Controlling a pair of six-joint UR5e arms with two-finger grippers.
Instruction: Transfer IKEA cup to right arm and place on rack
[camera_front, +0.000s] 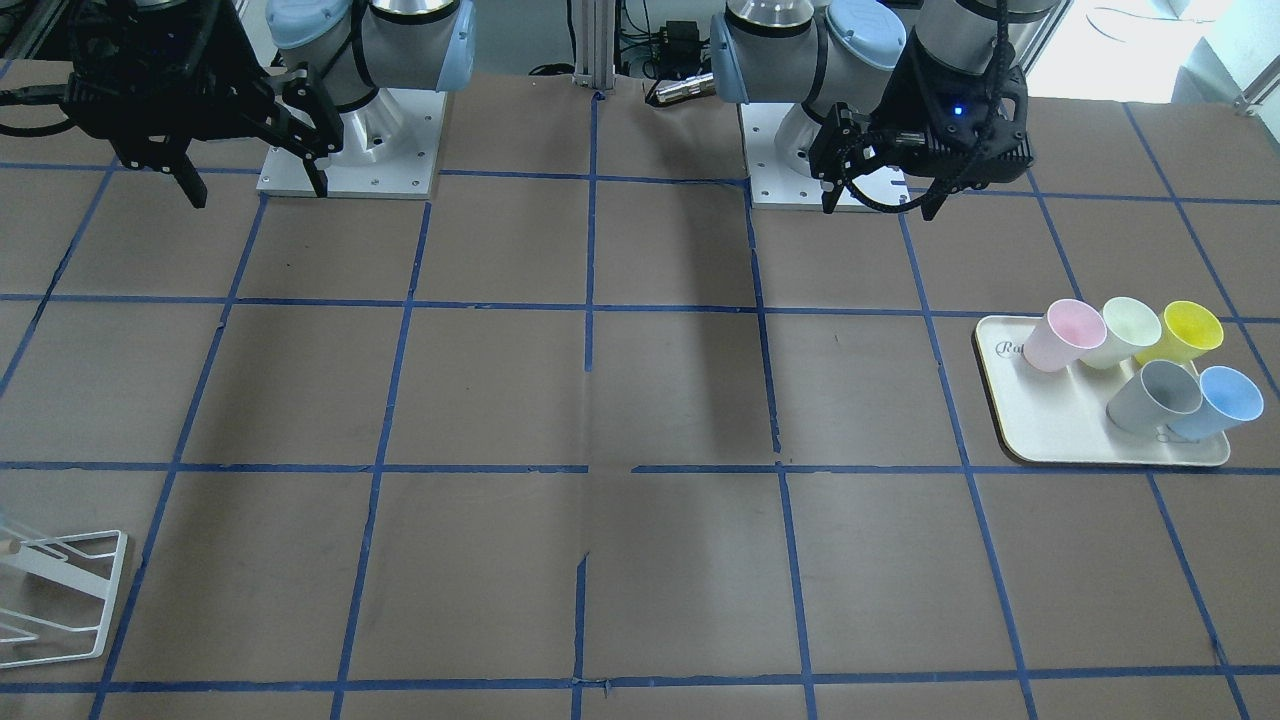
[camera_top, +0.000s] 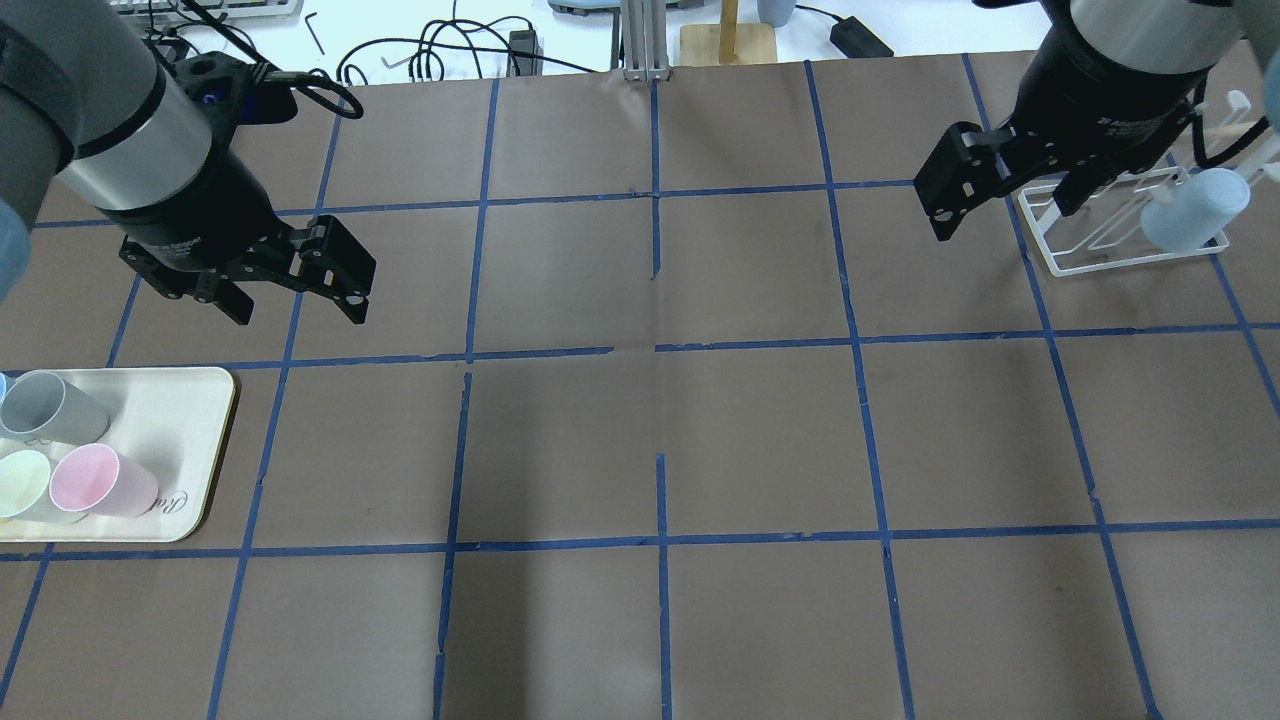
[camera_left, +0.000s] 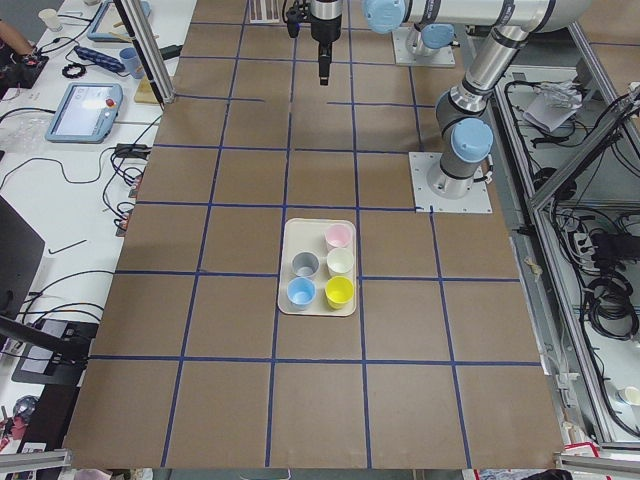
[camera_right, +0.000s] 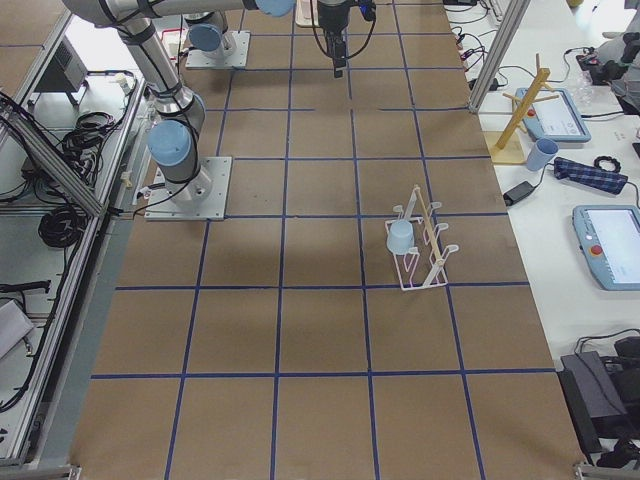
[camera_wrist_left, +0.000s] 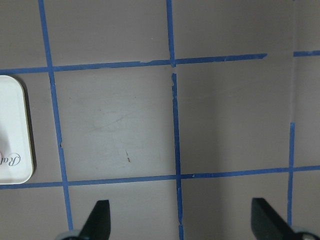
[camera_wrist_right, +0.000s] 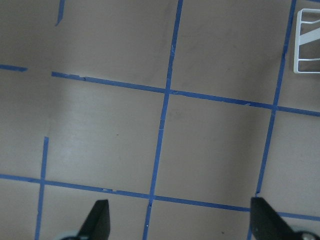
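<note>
IKEA cup (camera_top: 1195, 208), a small pale sky-blue tapered plastic tumbler, hangs tilted on the white thin-wire rack (camera_right: 428, 245) at the upper right of the overhead view. A second sky-blue tumbler (camera_front: 1225, 400) stands on the cream rectangular tray (camera_front: 1050, 420) at the right of the front-facing view. It is beside the grey plastic cup (camera_front: 1155, 395), with the pink (camera_front: 1062, 335), pale green (camera_front: 1120, 330) and yellow (camera_front: 1185, 330) cups behind. The black right gripper (camera_top: 1005, 215) hangs well away from the rack, fingers spread wide, holding nothing. The black left gripper (camera_top: 298, 312) hangs at the overhead view's left, clear of the tray. It is likewise wide open and empty over the brown, blue-taped table (camera_top: 660, 440).
</note>
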